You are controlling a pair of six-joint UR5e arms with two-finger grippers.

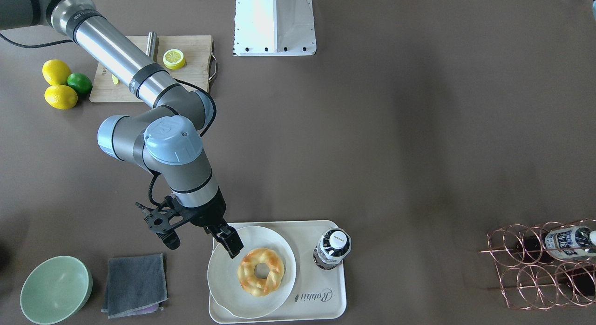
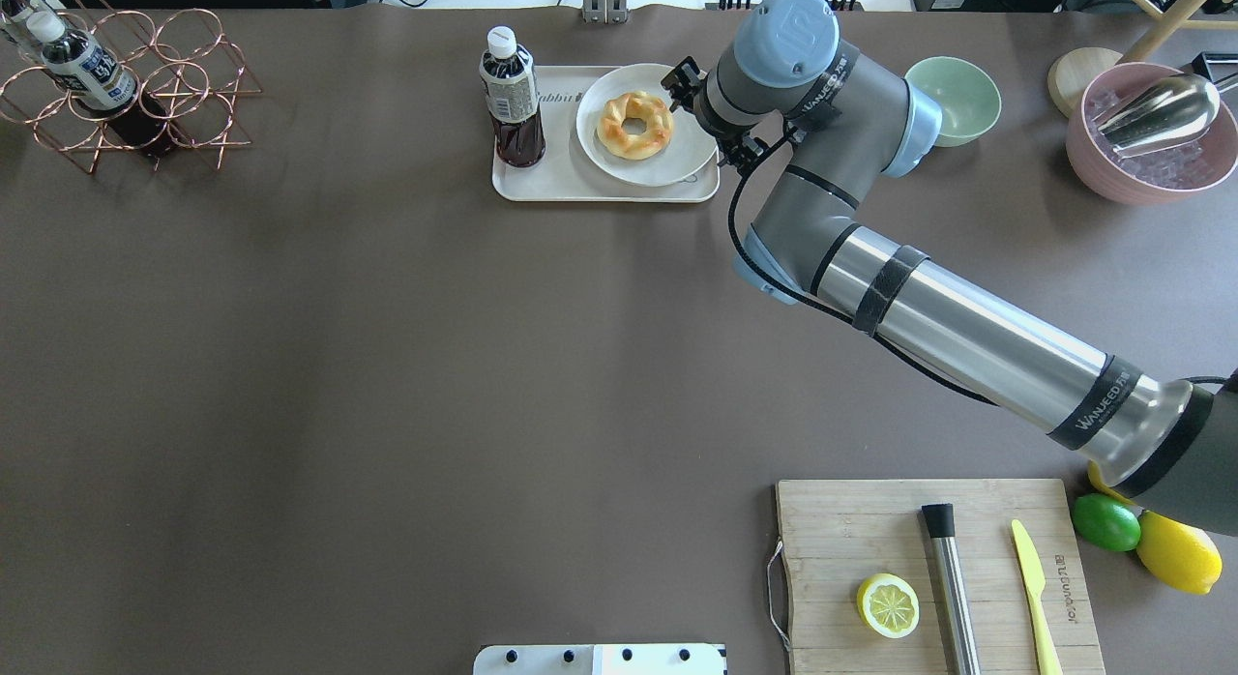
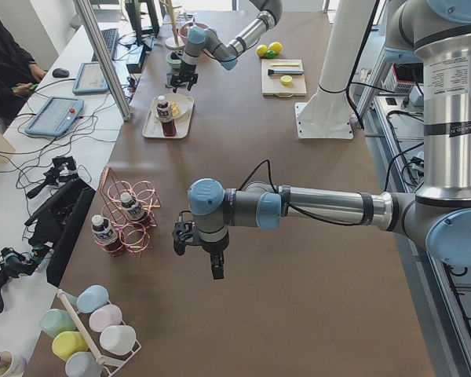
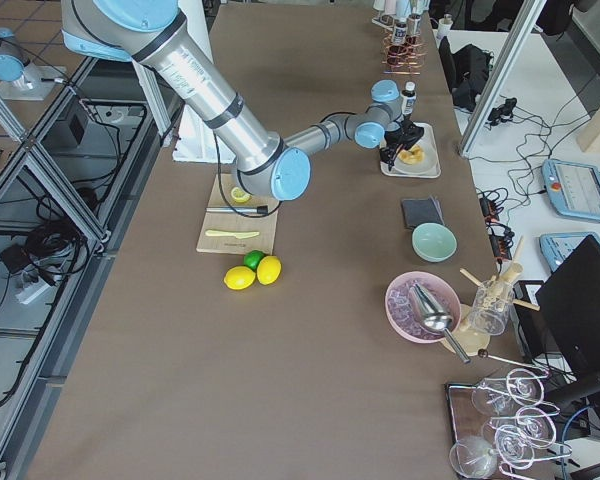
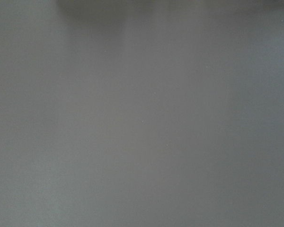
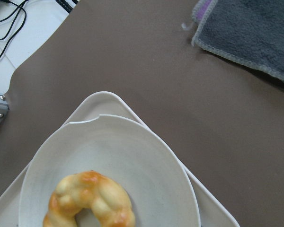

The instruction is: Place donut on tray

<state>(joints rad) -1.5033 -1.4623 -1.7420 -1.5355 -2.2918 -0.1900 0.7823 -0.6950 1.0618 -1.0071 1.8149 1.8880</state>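
Note:
The donut (image 1: 260,271) is a golden braided ring lying on a round off-white plate (image 1: 223,278). The plate sits on the cream tray (image 1: 321,306) with "Rabbit" script. My right gripper (image 1: 231,246) hovers over the plate's rim beside the donut, not touching it; its jaws look closed and hold nothing. The right wrist view shows the donut (image 6: 92,201), the plate (image 6: 132,156) and a tray corner (image 6: 104,99) from above. My left gripper (image 3: 217,269) hangs over bare table, far from the tray; I cannot tell whether it is open or shut.
A dark drink bottle (image 1: 332,248) stands on the tray next to the plate. A grey cloth (image 1: 135,285) and a green bowl (image 1: 56,290) lie beside the tray. A copper bottle rack (image 1: 545,264) stands far off. A cutting board (image 2: 841,530) holds a lemon slice (image 2: 888,605).

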